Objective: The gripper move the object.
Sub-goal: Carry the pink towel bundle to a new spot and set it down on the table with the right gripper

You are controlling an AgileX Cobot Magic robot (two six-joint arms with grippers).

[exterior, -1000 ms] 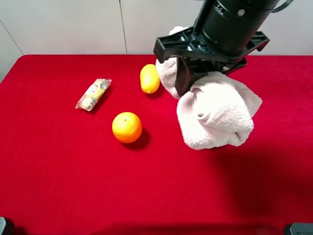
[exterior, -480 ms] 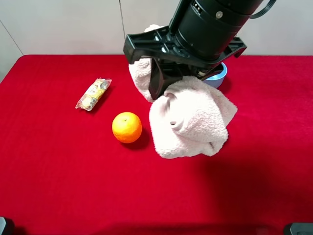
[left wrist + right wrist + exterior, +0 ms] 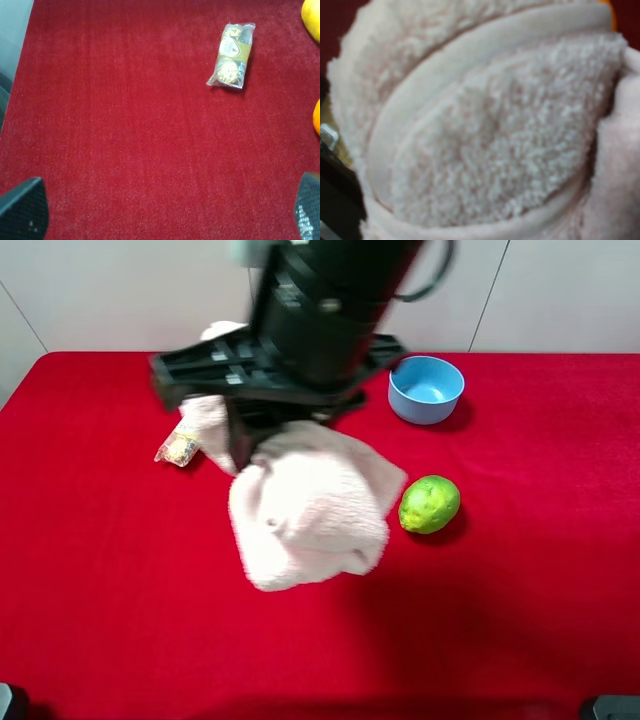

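From the high camera, the right gripper [image 3: 262, 425], a black claw on a thick, blurred black arm reaching across the middle of the red table [image 3: 520, 620], is clamped on the pink towel bundle [image 3: 312, 508]. The bundle hangs below the claw over the left-centre of the cloth, with a smaller lobe bulging out behind the fingers. Whether its lower end touches the cloth cannot be told. Only this view shows the blue bowl [image 3: 427, 389] toward the back right and the green lime [image 3: 429, 504] just beside the towel's right edge, apart from it. The snack packet [image 3: 179, 448] peeks out at the towel's left, partly covered by the towel and claw. The left wrist camera looks down on bare red cloth with the snack packet [image 3: 232, 63] lying whole and unobstructed, and two fruits cut by the frame's edge: a yellow-orange fruit [image 3: 312, 15] and an orange [image 3: 317, 118], both hidden behind arm and towel in the high view. The left gripper [image 3: 165, 212] stands spread wide with nothing between its fingertips [image 3: 22, 210], hovering well apart from the packet. The right wrist camera is almost filled by the towel's fluffy pile and smooth hem [image 3: 485, 130], pressed close against the lens, with a dark part of the claw at one corner.
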